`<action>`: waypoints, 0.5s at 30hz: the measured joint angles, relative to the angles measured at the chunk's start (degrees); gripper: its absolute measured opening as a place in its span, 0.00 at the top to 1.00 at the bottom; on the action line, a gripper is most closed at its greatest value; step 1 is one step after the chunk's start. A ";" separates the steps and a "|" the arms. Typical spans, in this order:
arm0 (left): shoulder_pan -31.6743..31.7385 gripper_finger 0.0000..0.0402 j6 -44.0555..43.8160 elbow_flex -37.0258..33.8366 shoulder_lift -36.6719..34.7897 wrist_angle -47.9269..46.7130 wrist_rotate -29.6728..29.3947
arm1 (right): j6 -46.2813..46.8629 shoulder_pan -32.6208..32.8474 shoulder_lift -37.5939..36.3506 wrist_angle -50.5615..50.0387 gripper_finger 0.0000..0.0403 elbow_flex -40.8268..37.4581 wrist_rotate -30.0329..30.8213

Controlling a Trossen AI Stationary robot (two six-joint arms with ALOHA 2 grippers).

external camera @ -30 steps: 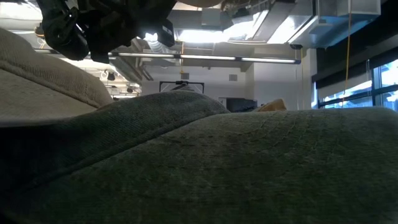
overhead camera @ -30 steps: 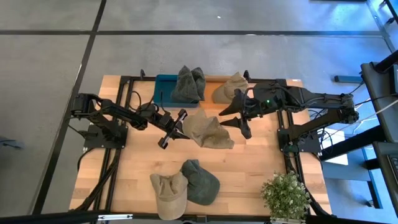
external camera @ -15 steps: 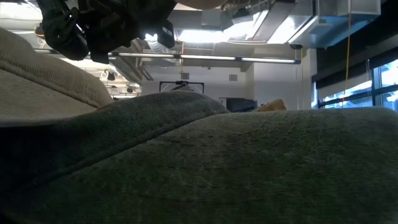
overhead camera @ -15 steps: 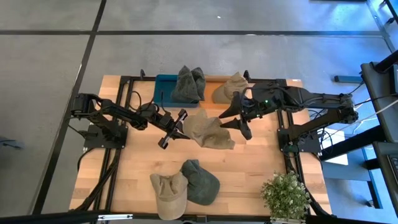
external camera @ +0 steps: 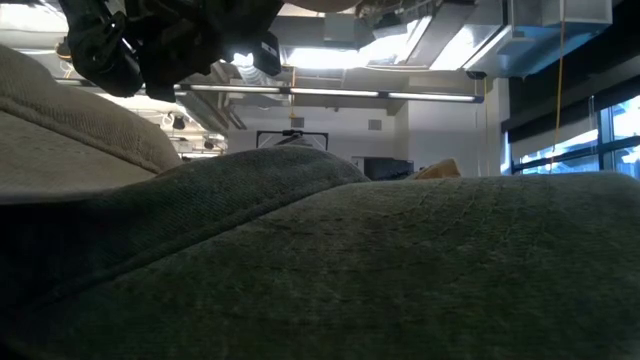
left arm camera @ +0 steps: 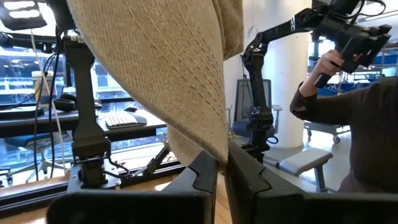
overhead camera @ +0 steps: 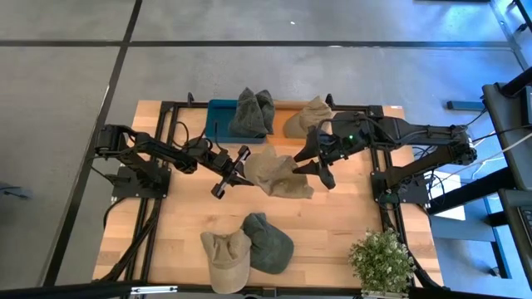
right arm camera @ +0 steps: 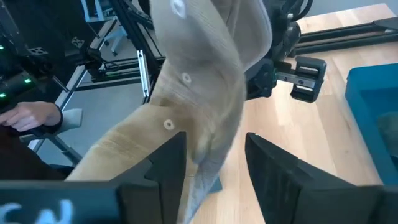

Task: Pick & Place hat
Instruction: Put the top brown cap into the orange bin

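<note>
A tan knit hat [overhead camera: 276,174] is at the table's middle, between both grippers. My left gripper [overhead camera: 242,175] is at its left end and is shut on it. My right gripper [overhead camera: 313,163] is open at the hat's right end, with one finger [right arm camera: 163,163] on each side of the hanging fabric [right arm camera: 205,93]. I see no hold by it. The right wrist view also shows the left gripper [right arm camera: 297,76] beyond the hat. Two more hats fill the low view: a tan one [external camera: 70,130] and a dark green one [external camera: 400,270]. My left gripper pinches the tan hat's left edge [left arm camera: 219,148] between its two shut fingers [left arm camera: 200,177]. It comes in about level from the table's left side. The fabric spreads away from the fingers toward the right gripper, and bare wood shows under it.
A blue bin [overhead camera: 218,123] at the far edge holds a dark green hat [overhead camera: 250,112], with another tan hat [overhead camera: 309,116] beside it. A tan cap [overhead camera: 226,259] and a green hat [overhead camera: 271,242] lie at the near edge. A potted plant [overhead camera: 382,260] stands at the near right corner. A person's arm [left arm camera: 348,106] shows beyond the table.
My right gripper has moved a little toward the table's near edge and closed in around the tan hat's right end, staying open. The left gripper and the hat's held end have kept still.
</note>
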 joint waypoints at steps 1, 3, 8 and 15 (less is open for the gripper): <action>0.00 0.97 -0.02 0.00 0.00 -0.01 0.00 | -0.07 0.00 0.02 0.05 0.63 0.00 0.03; 0.00 0.97 -0.02 0.00 0.00 -0.01 0.00 | -0.09 0.00 0.02 0.25 0.68 0.00 0.07; -0.01 0.97 -0.20 0.01 0.00 -0.01 -0.02 | -1.26 0.00 0.02 0.47 0.85 0.00 -0.08; 0.00 0.92 0.43 0.00 0.00 0.01 -0.03 | -2.60 0.00 0.02 0.46 0.92 0.00 -0.28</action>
